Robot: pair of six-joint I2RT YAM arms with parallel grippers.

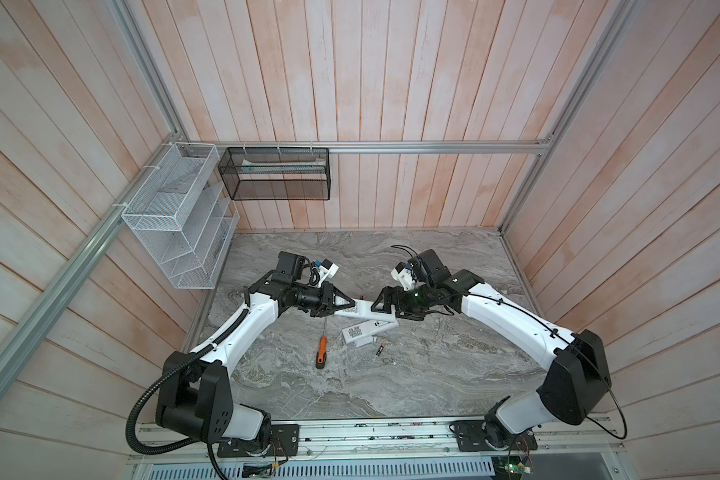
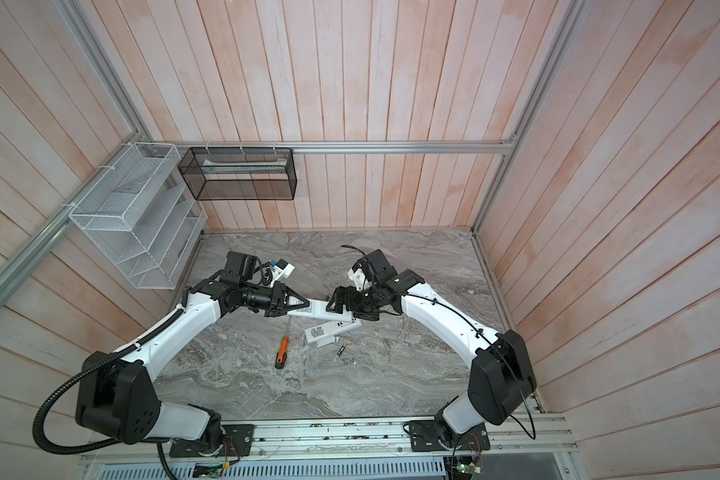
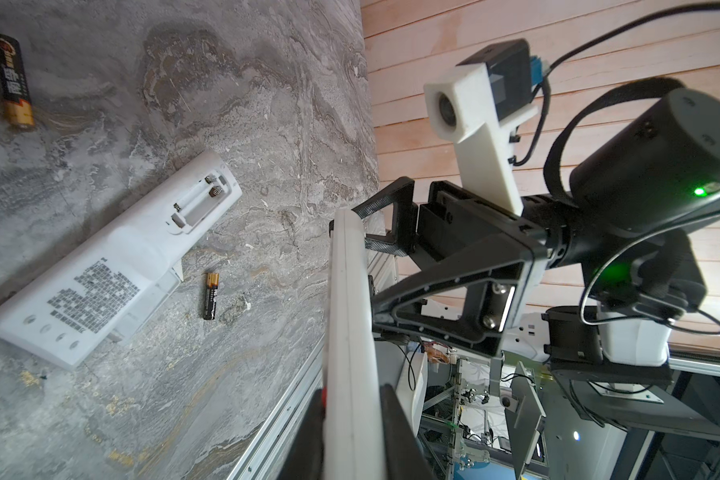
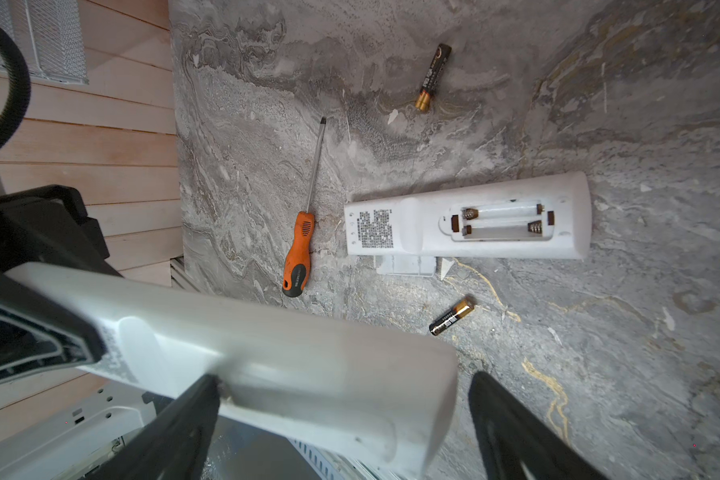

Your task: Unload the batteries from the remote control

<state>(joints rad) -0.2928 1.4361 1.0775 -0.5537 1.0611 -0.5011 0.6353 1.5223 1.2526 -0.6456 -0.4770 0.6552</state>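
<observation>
White remote [image 1: 366, 311]: held clear of the tabletop [image 1: 391, 386], one end clamped in the closed left gripper [image 1: 350, 305]. Its far end lies between the widely spread fingers of the right gripper [image 4: 346, 378], which grips nothing. Second remote [image 4: 395, 228]: face down on the tabletop, battery bay [image 4: 499, 222] uncovered and empty. First battery [image 4: 452, 316]: loose on the tabletop, just beside the second remote. Second battery [image 4: 433, 77]: loose, farther off, near the tip of the screwdriver [image 4: 298, 253], which is orange-handled and lies beside the second remote.

White arm shells [image 1: 242, 332], black joints [image 1: 208, 399], corrugated cable [image 1: 131, 422]
</observation>
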